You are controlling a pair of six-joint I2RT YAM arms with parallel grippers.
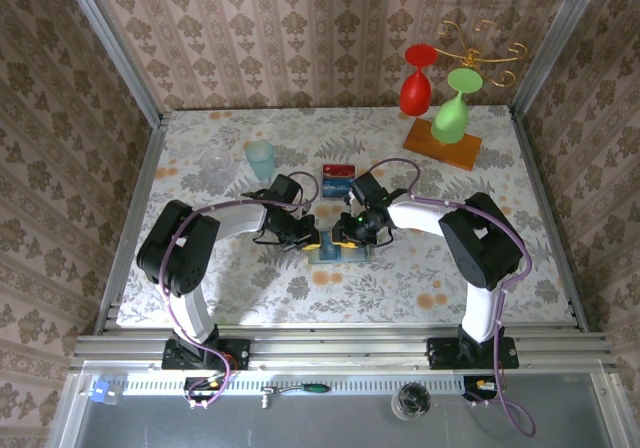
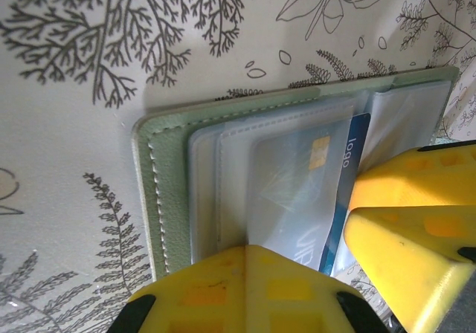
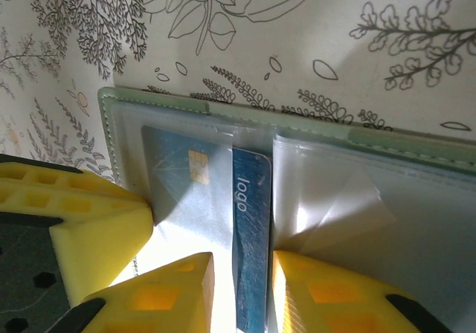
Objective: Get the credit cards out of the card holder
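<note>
Rests left jaws, closed together, on the left panel of the card holder (image 2: 160,199), open flat at mid-tabletop (image 1: 250,288). Sets right jaws slightly apart astride the blue card (image 3: 249,221), partly out of its clear sleeve (image 3: 186,199); cannot tell whether clamped.

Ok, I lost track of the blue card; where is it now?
In the right wrist view the blue card sits left of centre, partly out of a clear sleeve of the card holder, its exposed strip between the right gripper's fingers.
</note>
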